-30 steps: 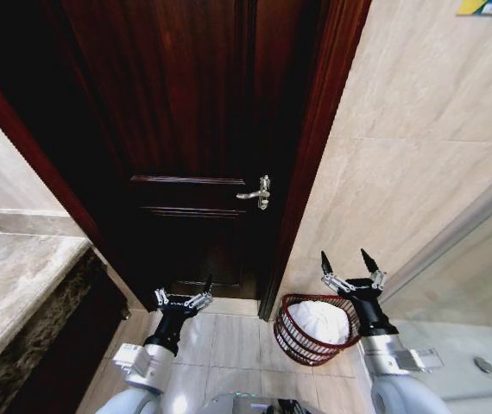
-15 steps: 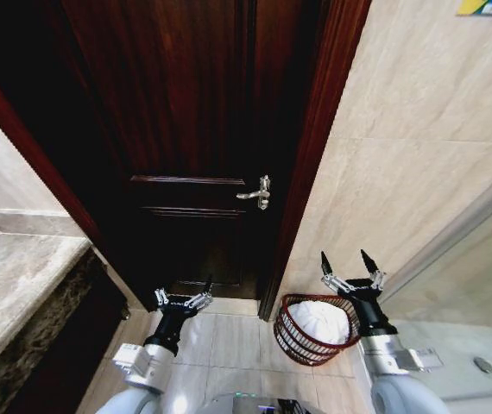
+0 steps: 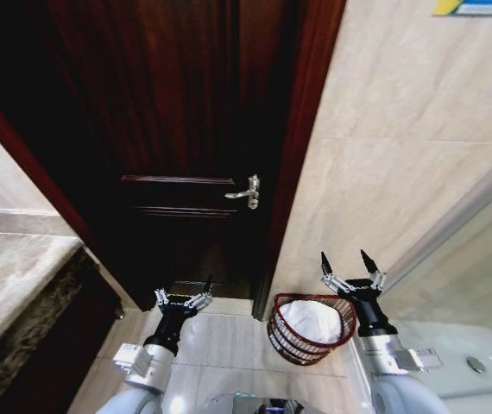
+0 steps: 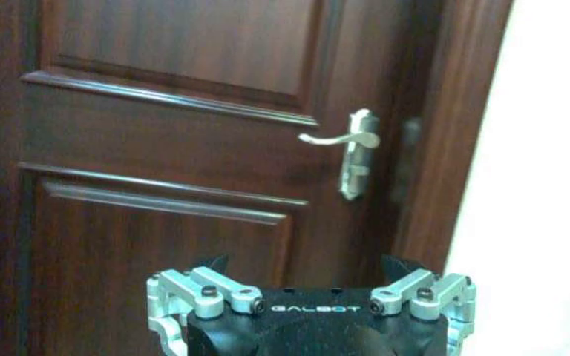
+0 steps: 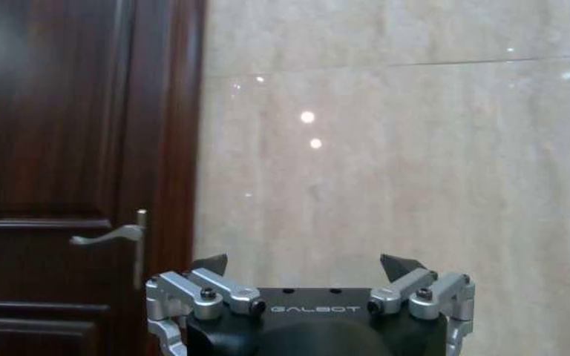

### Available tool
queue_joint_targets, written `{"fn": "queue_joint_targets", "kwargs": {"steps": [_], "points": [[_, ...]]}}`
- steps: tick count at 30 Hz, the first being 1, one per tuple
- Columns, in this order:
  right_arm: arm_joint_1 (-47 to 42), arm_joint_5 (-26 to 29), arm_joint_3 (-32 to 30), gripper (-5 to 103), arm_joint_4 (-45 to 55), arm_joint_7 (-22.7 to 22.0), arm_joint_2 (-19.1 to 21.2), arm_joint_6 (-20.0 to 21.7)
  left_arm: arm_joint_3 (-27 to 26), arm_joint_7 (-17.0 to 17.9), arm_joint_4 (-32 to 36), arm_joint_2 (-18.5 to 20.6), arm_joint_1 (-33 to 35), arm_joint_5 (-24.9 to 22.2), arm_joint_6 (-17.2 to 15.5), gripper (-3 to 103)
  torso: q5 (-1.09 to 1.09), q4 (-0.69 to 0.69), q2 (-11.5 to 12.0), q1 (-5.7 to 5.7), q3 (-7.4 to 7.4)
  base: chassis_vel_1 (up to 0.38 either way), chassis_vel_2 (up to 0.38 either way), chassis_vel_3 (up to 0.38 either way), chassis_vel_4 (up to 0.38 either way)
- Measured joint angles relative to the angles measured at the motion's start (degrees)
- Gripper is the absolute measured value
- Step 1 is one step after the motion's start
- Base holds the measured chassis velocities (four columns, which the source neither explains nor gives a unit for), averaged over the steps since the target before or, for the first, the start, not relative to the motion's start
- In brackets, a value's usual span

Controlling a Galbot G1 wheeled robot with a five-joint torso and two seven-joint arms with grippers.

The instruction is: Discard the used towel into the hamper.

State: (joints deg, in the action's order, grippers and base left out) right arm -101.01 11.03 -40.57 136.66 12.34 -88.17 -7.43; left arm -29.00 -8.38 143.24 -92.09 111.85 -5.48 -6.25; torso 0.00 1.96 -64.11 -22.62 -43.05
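Observation:
The hamper (image 3: 274,327), a round reddish-brown open-weave basket, stands on the tiled floor by the door frame. A white towel (image 3: 309,320) lies bunched inside it. My right gripper (image 3: 350,261) is raised just right of and above the hamper, open, with nothing between its fingers. It points at the beige wall, seen past the right gripper (image 5: 305,261) in the right wrist view. Low on the left, my left gripper (image 3: 183,297) is open and empty, facing the dark door; the left wrist view shows the left gripper (image 4: 307,261) below the door handle (image 4: 349,144).
A dark wooden door (image 3: 168,129) with a silver handle (image 3: 246,191) fills the middle. A stone counter (image 3: 9,276) juts out on the left. Beige tiled wall (image 3: 401,155) runs on the right, with a white fixture (image 3: 462,345) low right.
The whole head view has shifted a little to the left, so the camera moved. Both grippers keep their poses and the towel stays in the hamper.

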Motion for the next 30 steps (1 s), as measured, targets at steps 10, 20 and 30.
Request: {"fn": "queue_joint_targets", "kwargs": {"steps": [10,20,30], "points": [[0.01,0.01,-0.02,100,-0.02,0.00,0.02,0.00,0.02,-0.01,0.00,-0.04,0.00,0.00,0.00,100,0.01,0.01,0.00,0.01,0.00,-0.114,-0.130,0.136,0.109],[0.01,0.01,0.01,100,-0.02,0.01,0.00,0.00,-0.01,0.00,0.00,0.01,0.00,0.00,0.00,100,0.00,0.00,0.00,0.00,0.00,0.055,0.039,-0.047,-0.016],[0.01,0.01,0.00,100,-0.02,0.01,0.00,0.00,0.00,0.00,0.00,0.00,0.00,0.00,0.00,100,0.00,0.00,0.00,0.00,0.00,0.000,0.000,0.000,0.000]]}}
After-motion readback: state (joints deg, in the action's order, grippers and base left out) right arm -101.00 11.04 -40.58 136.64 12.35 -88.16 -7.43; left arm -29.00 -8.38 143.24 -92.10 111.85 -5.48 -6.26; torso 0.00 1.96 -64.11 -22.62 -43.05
